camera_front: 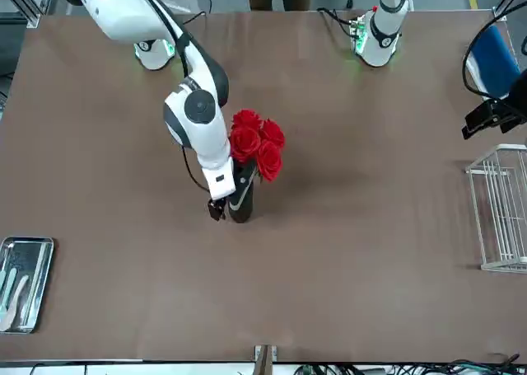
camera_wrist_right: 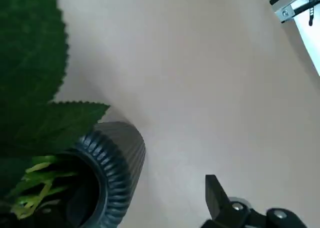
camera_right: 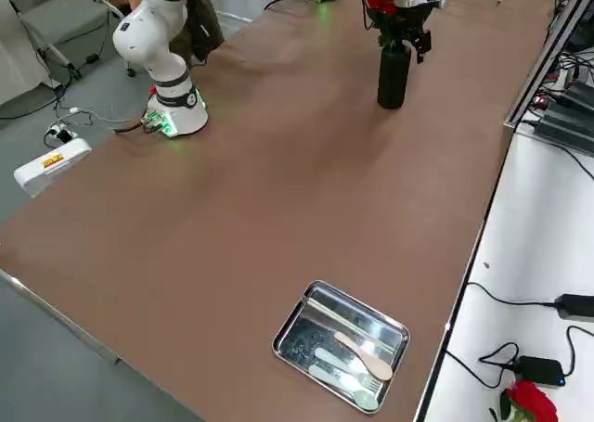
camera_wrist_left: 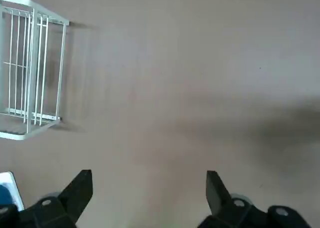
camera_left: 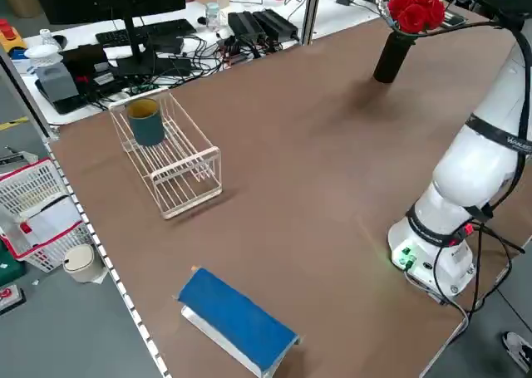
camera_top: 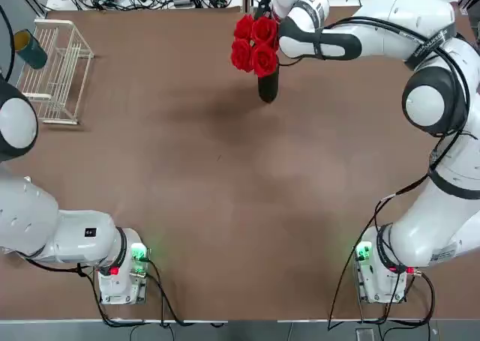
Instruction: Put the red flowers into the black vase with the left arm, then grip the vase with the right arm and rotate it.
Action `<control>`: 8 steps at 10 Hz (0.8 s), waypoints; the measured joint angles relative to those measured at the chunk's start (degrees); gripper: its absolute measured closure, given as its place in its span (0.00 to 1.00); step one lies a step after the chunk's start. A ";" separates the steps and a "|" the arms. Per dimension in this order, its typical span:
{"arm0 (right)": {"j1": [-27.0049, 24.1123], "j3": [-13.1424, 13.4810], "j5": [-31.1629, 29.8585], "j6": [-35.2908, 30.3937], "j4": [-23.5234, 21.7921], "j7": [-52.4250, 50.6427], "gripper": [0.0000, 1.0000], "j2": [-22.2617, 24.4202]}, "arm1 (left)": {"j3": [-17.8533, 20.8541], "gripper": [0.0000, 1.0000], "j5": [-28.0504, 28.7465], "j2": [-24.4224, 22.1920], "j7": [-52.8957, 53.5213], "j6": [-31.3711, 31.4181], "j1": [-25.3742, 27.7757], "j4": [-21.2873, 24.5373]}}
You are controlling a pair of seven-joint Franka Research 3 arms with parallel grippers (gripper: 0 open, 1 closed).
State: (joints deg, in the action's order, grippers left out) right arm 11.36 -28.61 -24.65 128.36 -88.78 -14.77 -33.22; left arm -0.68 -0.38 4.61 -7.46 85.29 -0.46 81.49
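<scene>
The red flowers point(camera_top: 255, 45) stand in the black vase point(camera_top: 268, 86) at the far middle of the table, with their green leaves point(camera_wrist_right: 30, 62) spilling over the ribbed mouth point(camera_wrist_right: 115, 158). My right gripper point(camera_front: 218, 208) is up at the vase's mouth, astride the rim. It is open: one finger point(camera_wrist_right: 215, 195) shows wide of the vase, while the other is in the vase's mouth, among the stems. My left gripper point(camera_wrist_left: 149, 193) is open and empty, high above the table's left side near the wire rack.
A white wire rack point(camera_top: 56, 71) lies at the far left with a dark green cup point(camera_top: 30, 49) by it. A blue-topped box point(camera_left: 237, 320) sits near the left edge. A metal tray point(camera_right: 342, 343) with cutlery rests at the far right corner.
</scene>
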 joint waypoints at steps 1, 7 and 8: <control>-0.04 0.00 0.00 0.00 0.02 -0.01 0.00 0.00 | 0.02 0.00 0.00 0.00 0.00 -0.01 0.05 0.00; -0.48 -0.09 4.00 -3.64 2.28 -1.71 0.00 0.57 | -0.20 0.00 0.00 0.15 0.00 -0.10 -0.08 0.00; -0.48 -0.09 4.43 -4.51 2.78 -1.84 0.00 0.90 | -0.22 0.00 0.00 0.15 0.00 -0.11 -0.08 0.00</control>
State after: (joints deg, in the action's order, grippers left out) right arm 10.88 -28.70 -20.22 123.85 -86.00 -16.61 -32.32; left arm -0.90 -0.38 4.76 -7.46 85.17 -0.54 81.50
